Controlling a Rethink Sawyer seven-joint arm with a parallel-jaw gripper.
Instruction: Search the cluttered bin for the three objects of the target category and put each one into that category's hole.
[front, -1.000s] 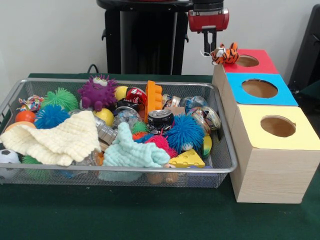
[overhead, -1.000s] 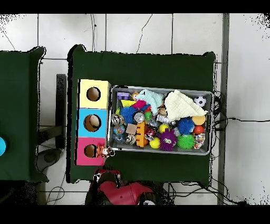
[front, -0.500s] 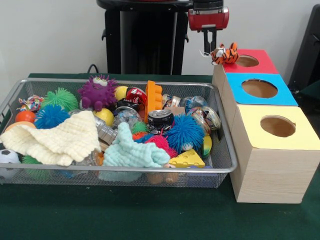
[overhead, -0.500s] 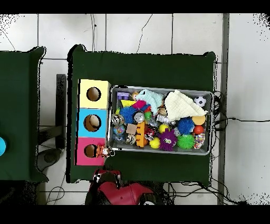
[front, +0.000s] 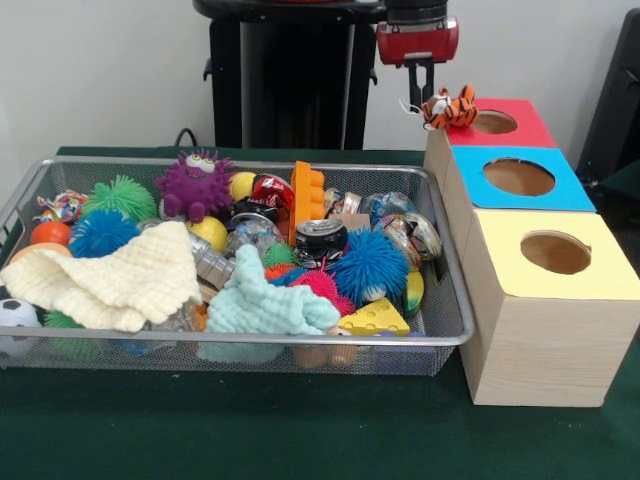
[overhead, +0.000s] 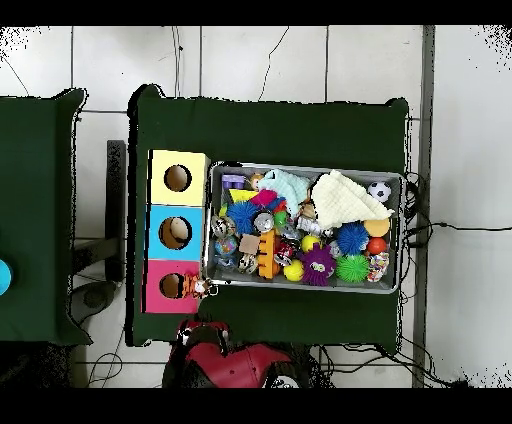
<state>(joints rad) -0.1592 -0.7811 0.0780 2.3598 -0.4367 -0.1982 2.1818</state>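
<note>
A small orange and black striped tiger toy (front: 450, 108) lies on the near-left corner of the red box (front: 520, 130), beside its round hole (front: 494, 122). In the overhead view the tiger (overhead: 200, 288) sits at the red box's edge (overhead: 155, 295) toward the bin. My gripper (front: 421, 98) hangs just left of the tiger and slightly above it, holding nothing I can see. Its red wrist housing (front: 417, 40) is at the top edge. The wire bin (front: 445, 335) is packed with toys and cloths.
Blue box (front: 470, 165) and yellow box (front: 500, 270) stand in a row in front of the red one. The bin holds a purple fuzzy monster (front: 195, 183), an orange block (front: 307, 197), a can (front: 321, 240), spiky balls, a cheese wedge (front: 373, 318) and two cloths.
My gripper has stayed still beside the tiger toy. The tiger and the bin's contents have not moved.
</note>
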